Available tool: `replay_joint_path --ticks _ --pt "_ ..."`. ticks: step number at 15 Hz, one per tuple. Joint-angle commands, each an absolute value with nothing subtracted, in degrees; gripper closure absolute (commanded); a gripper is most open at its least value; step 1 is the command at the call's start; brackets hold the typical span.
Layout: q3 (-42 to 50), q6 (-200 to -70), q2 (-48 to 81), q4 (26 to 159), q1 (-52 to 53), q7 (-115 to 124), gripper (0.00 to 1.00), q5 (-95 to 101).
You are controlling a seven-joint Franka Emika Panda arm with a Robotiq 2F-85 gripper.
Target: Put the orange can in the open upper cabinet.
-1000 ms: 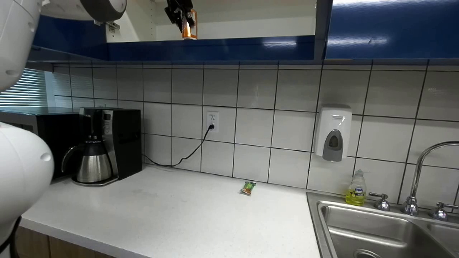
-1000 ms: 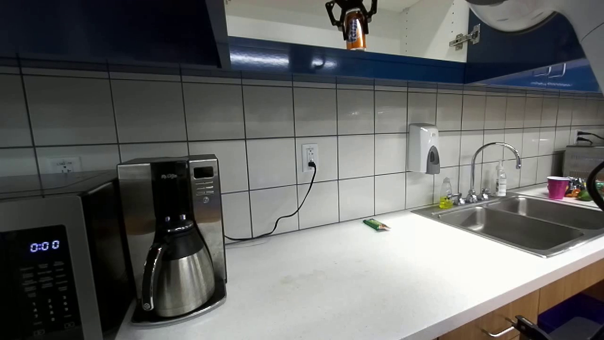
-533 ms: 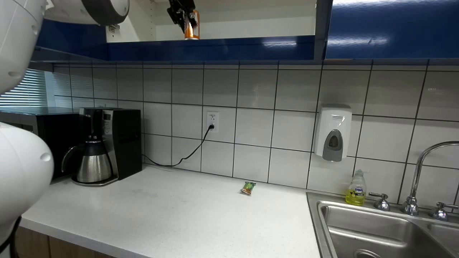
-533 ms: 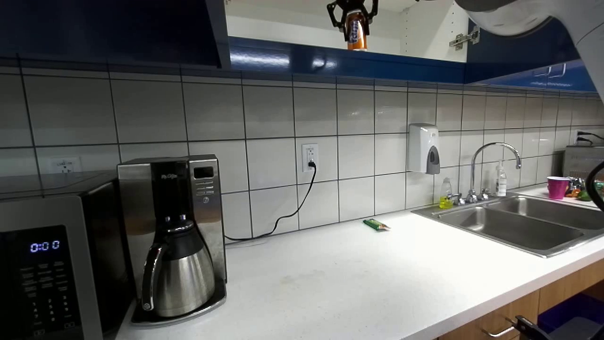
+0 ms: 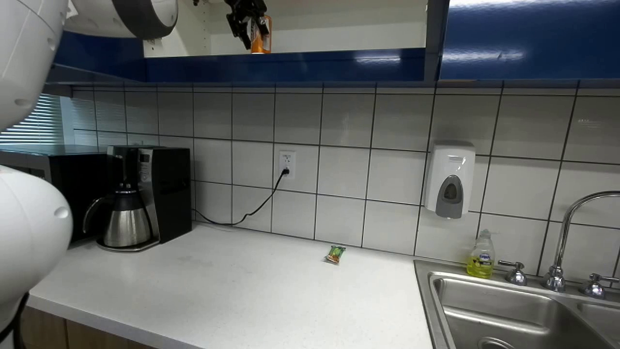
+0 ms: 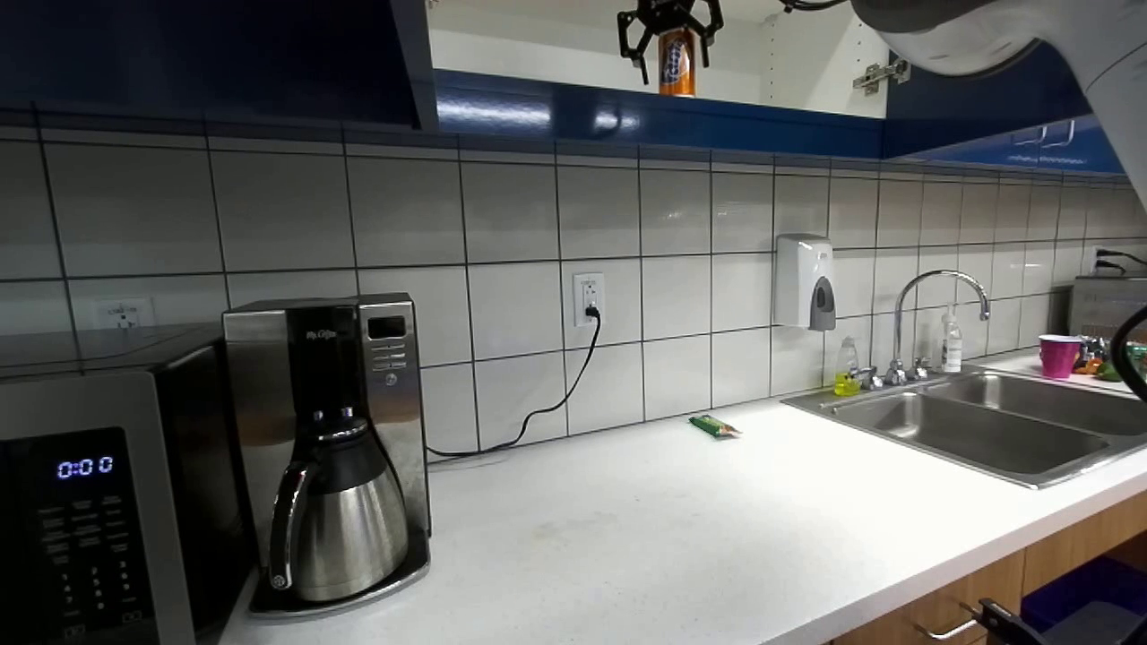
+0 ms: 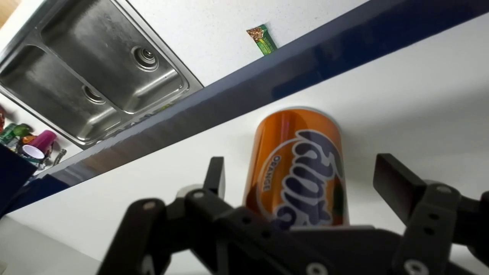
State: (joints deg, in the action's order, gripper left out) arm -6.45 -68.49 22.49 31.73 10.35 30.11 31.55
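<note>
The orange can [image 7: 294,172] stands upright on the pale shelf of the open upper cabinet [image 7: 168,168], just behind the dark blue front rail. In both exterior views the can [image 6: 676,70] shows above that rail, which may cover its foot. My gripper [image 7: 304,178] is open around the can, one finger to each side. Pale shelf shows between each of the fingers [image 7: 399,183] and the can, so neither touches it. The can's upper end is hidden behind the gripper's body in the wrist view. From an exterior view, the gripper [image 5: 256,39] points downward over the can.
The cabinet's blue rail [image 5: 286,67] runs along the shelf's front. An opened cabinet door [image 6: 995,98] stands beside the arm. Below are the counter with a green packet [image 6: 714,425], a coffee maker [image 6: 332,448], a microwave [image 6: 116,484], a soap dispenser [image 5: 450,179] and the sink [image 5: 489,300].
The fingers have spread away from the can's sides, where they were closed on it before. The can stays upright, shifted only slightly. The white arm has come a little lower.
</note>
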Motion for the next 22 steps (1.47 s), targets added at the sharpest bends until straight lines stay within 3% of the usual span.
replay_joint_path --ticks 1,22 --pt "-6.67 -67.31 22.74 30.32 10.41 28.67 0.0 31.0" --pt "-8.73 -60.17 11.47 34.04 20.67 31.0 0.0 31.64"
